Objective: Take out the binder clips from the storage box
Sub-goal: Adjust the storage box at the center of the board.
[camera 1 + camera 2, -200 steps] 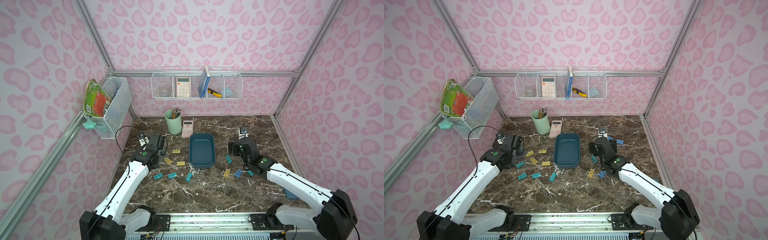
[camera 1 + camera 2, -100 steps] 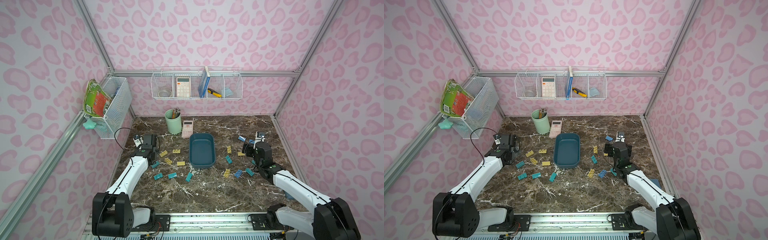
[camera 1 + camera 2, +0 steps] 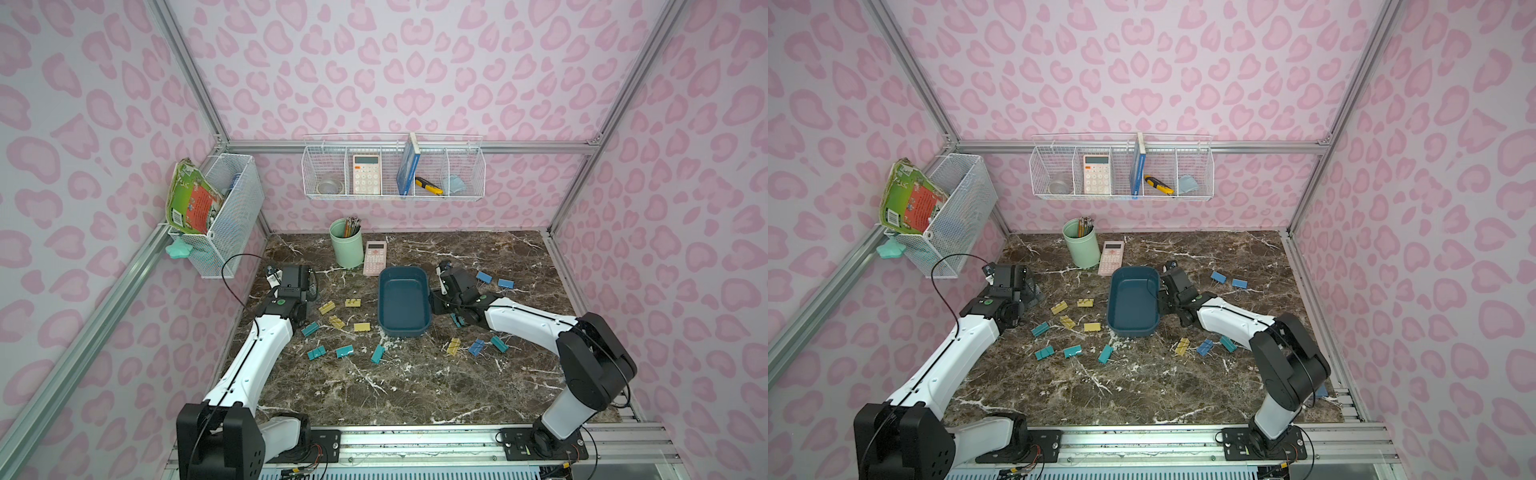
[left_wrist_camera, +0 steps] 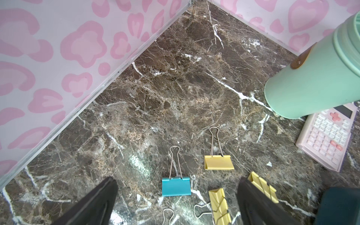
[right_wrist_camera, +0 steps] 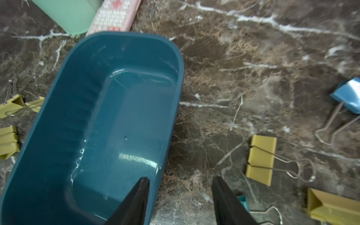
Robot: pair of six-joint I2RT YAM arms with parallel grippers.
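A: Since both arms reach in from the near edge, where on the brown marble worktop [image 3: 415,395] does the storage box [image 3: 405,331] sit?
B: At the middle, toward the far side, upright, long sides running near to far.
A: And the right hand [image 5: 180,178]?
B: Astride the box's right wall: one finger [image 5: 134,202] over the inside, its twin outside, jaws apart with worktop showing between wall and outer finger. Whether either finger touches the wall, I cannot tell.
A: The left hand [image 4: 176,180]?
B: Far left of the worktop, well apart from the box, jaws wide, gripping nothing.
A: Anything beyond the box?
B: A mint cup [image 3: 346,249] of pencils and a pink calculator [image 3: 375,257], side by side just past its far left corner.
A: The binder clips [image 3: 345,352]?
B: All those in view lie on the worktop outside the box: yellow and teal ones to its left, yellow, blue and teal near right, two blue far right.
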